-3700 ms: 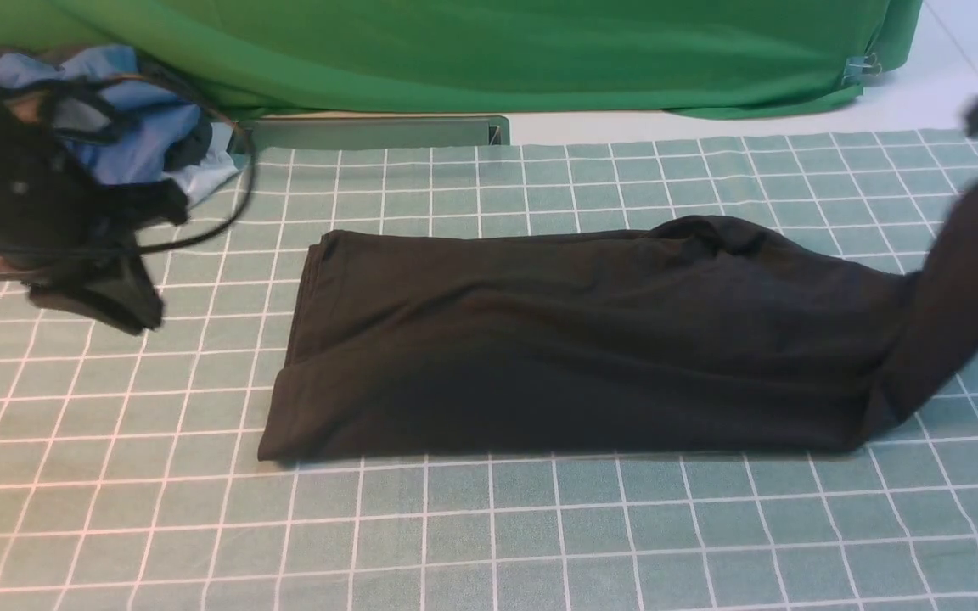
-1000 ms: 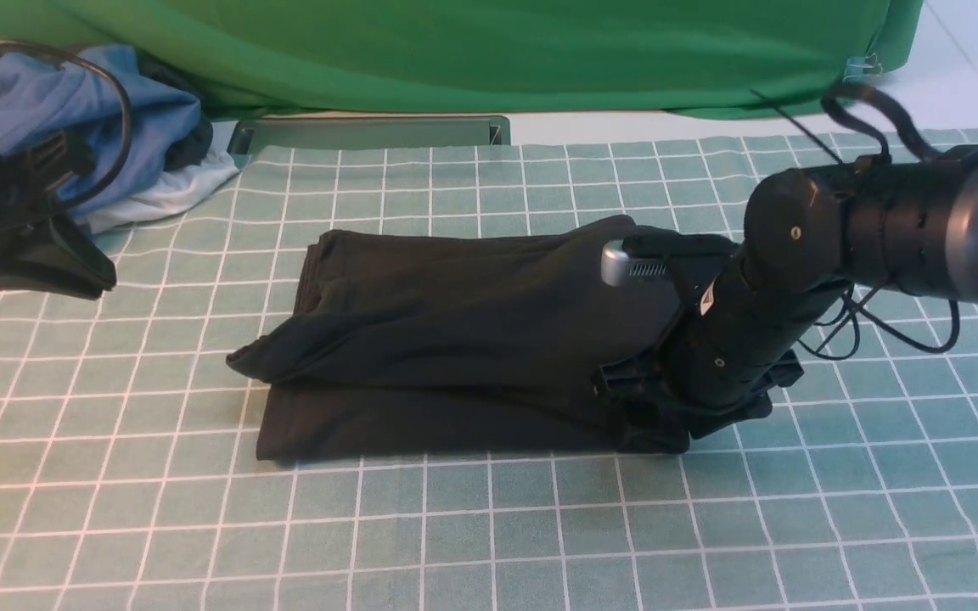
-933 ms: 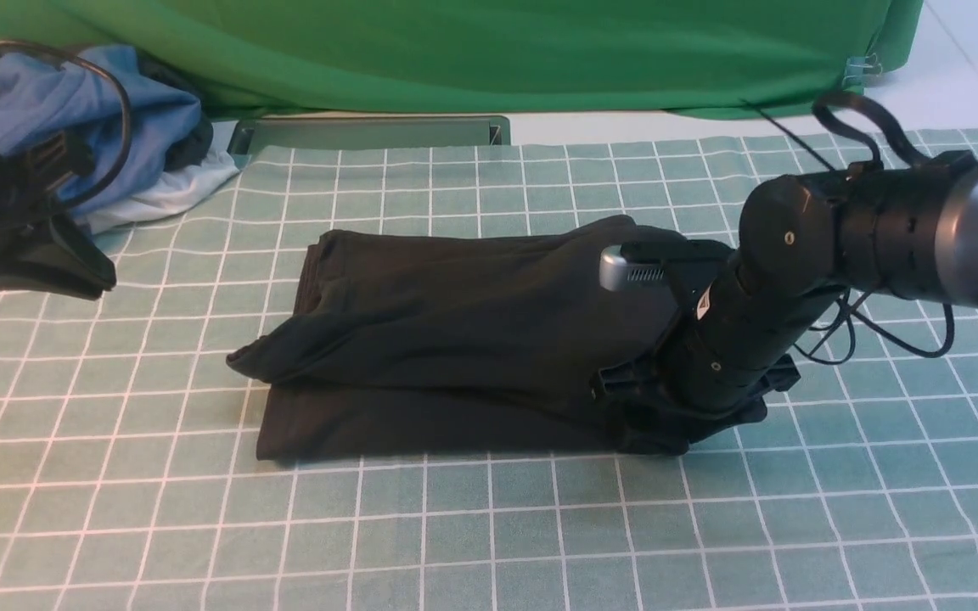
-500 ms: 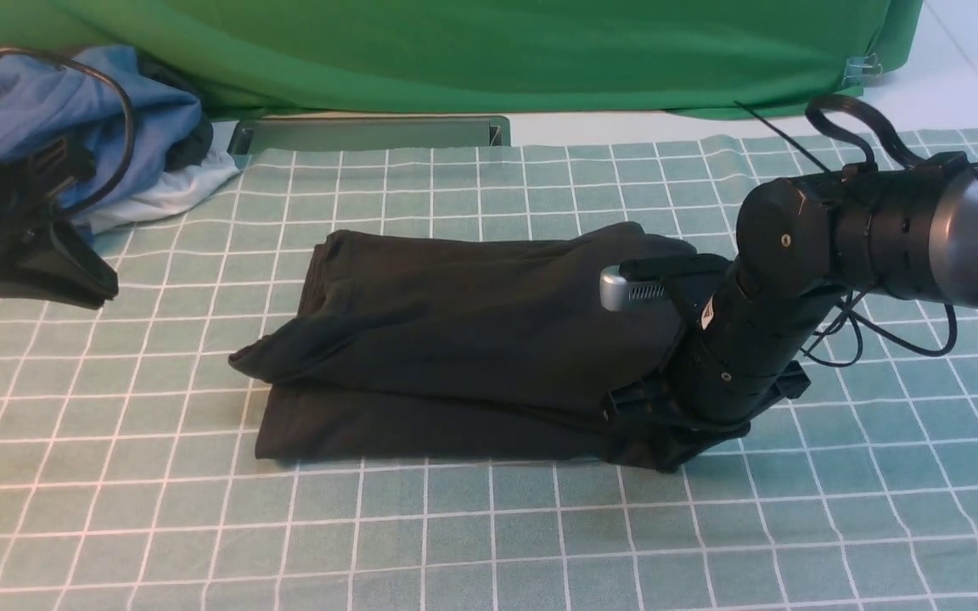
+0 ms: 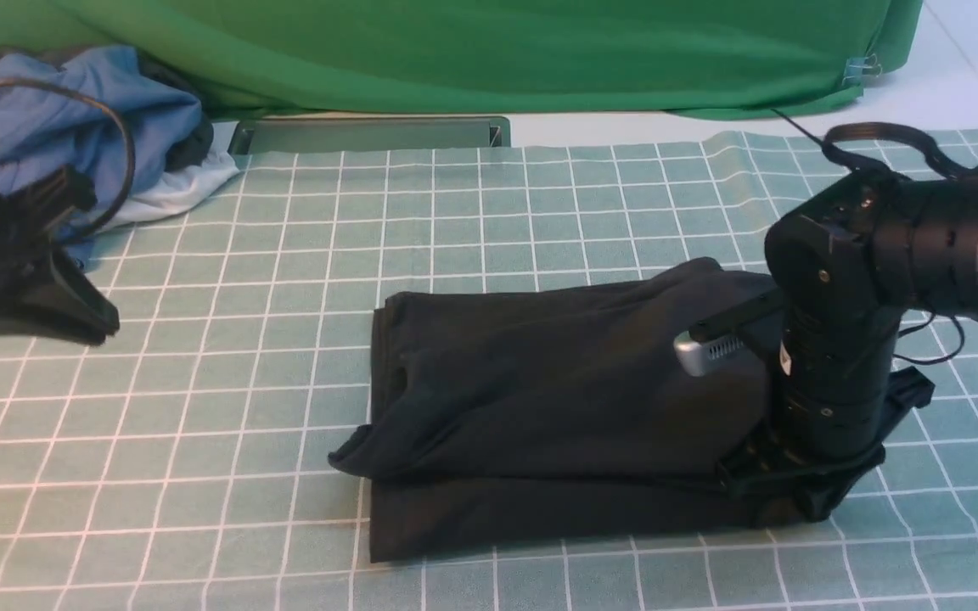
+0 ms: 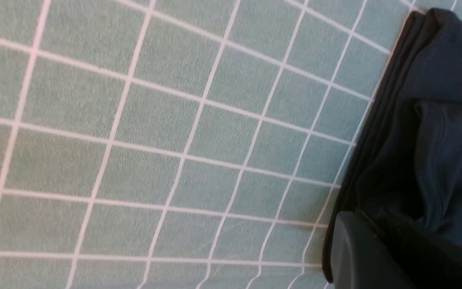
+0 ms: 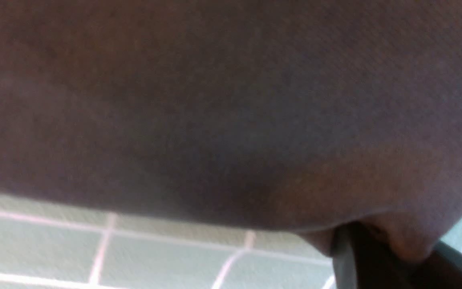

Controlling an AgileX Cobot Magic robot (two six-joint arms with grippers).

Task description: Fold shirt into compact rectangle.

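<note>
The black shirt (image 5: 557, 399) lies folded into a thick band on the checked mat, with a loose corner sticking out at its near left. My right gripper (image 5: 795, 501) points down at the shirt's right end and is shut on a bunch of the fabric. In the right wrist view the shirt (image 7: 231, 100) fills most of the picture, and cloth is pinched in the right gripper (image 7: 391, 257). My left gripper (image 5: 103, 327) hangs shut at the far left, well away from the shirt. The left wrist view shows mostly bare mat, with the shirt's stacked edge (image 6: 447, 120) at the right. No logo or label shows.
A heap of blue and white garments (image 5: 107, 127) lies at the back left. The green cloth (image 5: 489, 51) hangs across the back, with a grey metal rail (image 5: 370, 133) below it. The green checked mat (image 5: 200, 475) covers the table.
The right gripper has folded the shirt's right end over to the left, then dragged the whole shirt toward the front and right. The left arm has barely moved.
</note>
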